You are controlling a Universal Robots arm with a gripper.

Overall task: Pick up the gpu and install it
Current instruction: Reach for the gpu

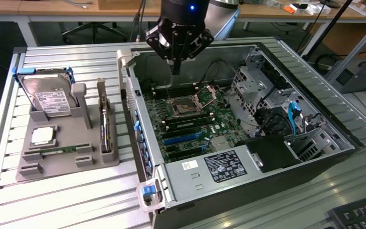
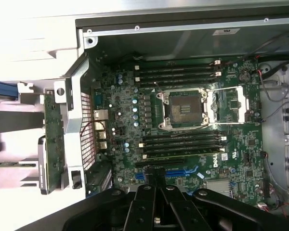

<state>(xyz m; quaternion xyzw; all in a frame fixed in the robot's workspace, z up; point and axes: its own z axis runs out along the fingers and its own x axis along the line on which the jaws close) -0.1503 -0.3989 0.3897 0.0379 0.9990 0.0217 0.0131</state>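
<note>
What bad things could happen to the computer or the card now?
The shut gripper hangs over the motherboard, near the open CPU socket; coming down there might damage it. The gpu stands in a narrow holder slot close to the case wall, so lifting it crooked could knock it.

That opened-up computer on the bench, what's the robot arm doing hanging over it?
The robot arm's black pincer hangs shut and empty over the open black computer case, above the green motherboard. The gpu, a long, thin dark card, stands on edge in the grey holder tray on the exterior view's left, beside the silver hard drive. The card has not yet been picked up or installed.
</note>
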